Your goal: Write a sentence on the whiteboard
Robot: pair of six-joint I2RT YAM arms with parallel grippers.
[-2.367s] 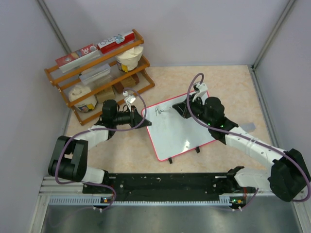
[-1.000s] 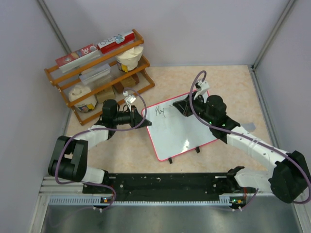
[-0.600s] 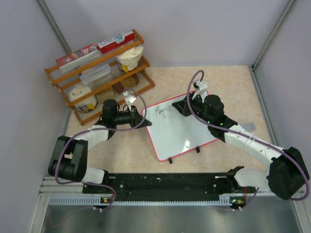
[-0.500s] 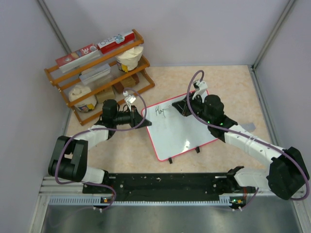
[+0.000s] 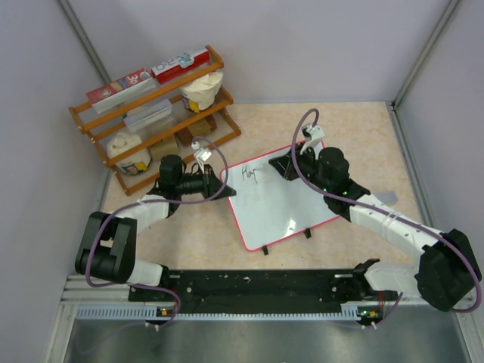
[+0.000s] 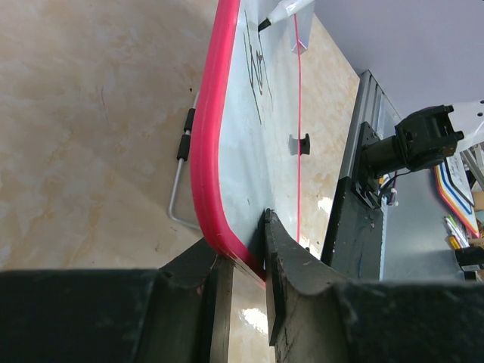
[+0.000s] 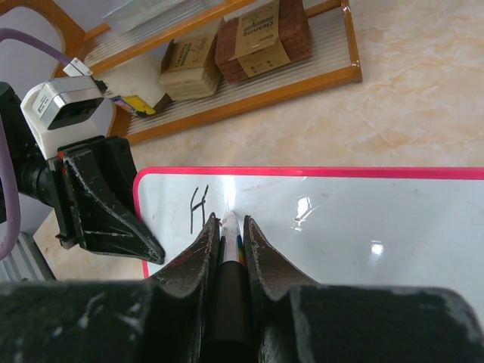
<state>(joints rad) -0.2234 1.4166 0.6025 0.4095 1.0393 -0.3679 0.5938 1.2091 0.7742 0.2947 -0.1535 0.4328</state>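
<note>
Your left pincer [image 5: 222, 188] is clamped on the whiteboard [image 5: 281, 215] at its left corner. In the left wrist view its two fingers [image 6: 286, 266] sit either side of the thin red rim, one on the white face and one behind it. The board is propped at a slant on the worktop [image 5: 348, 128], turned at a diagonal and roughly central, with its small black feet showing along the near edge. Over on your right, the right pincer [image 5: 282, 168] is clenched on a marker [image 7: 229, 236], which runs straight out between the fingers in the right wrist view. Its pale tip comes down at the board's far-left area, just right of the writing, and from the left wrist view the dark nib [image 6: 263, 24] sits right at the surface, though you cannot tell for certain that it touches. The sentence [image 5: 248, 173] is only a few thin black letters so far, beginning with an H, close to the corner that your left pincer holds. The rest of the board is bare, glossy white with light glinting off it. Beyond the board, at the far left of the worktop, stands a wooden rack [image 5: 155, 113] with boxes and tubs on its shelves, well apart from the right arm.
</note>
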